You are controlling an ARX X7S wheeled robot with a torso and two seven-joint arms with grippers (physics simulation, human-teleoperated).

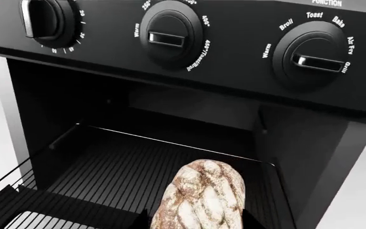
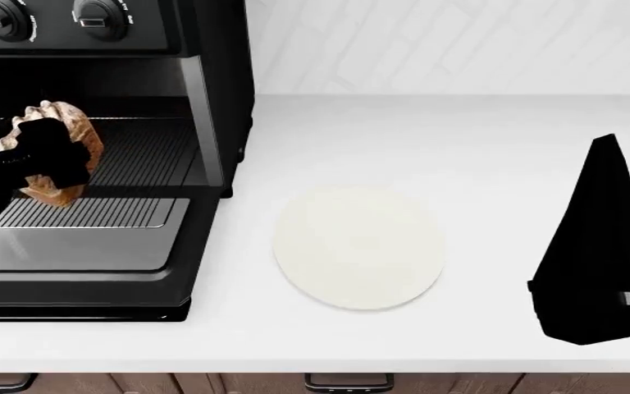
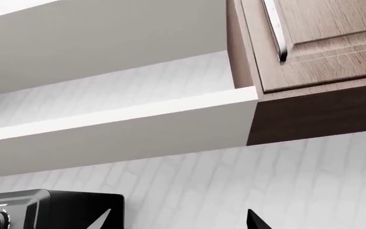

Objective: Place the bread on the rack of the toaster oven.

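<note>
**Bread held at the mouth of the open toaster oven**

The left gripper [image 2: 42,160] was clenched on the bread [image 2: 58,152], holding it above the near part of the rack [image 2: 145,144], just inside the opening of the toaster oven [image 2: 211,74]. The drop-down door [image 2: 75,246] lay open and flat toward the viewer. In the left wrist view the bread [image 1: 202,200] hung over the wires of the rack [image 1: 119,171], below the function knobs [image 1: 313,59]; whether it touched the wires could not be told. The right gripper [image 3: 170,220] was raised well to the right, showing two fingertips spread apart and nothing between them. A white plate [image 2: 359,246] sat bare on the tabletop [image 2: 458,139].

Risks, as judged: a release this near the rack's front edge could let the loaf roll out onto the door, and reaching deeper could bring the gripper against the upper edge of the oven opening.
</note>
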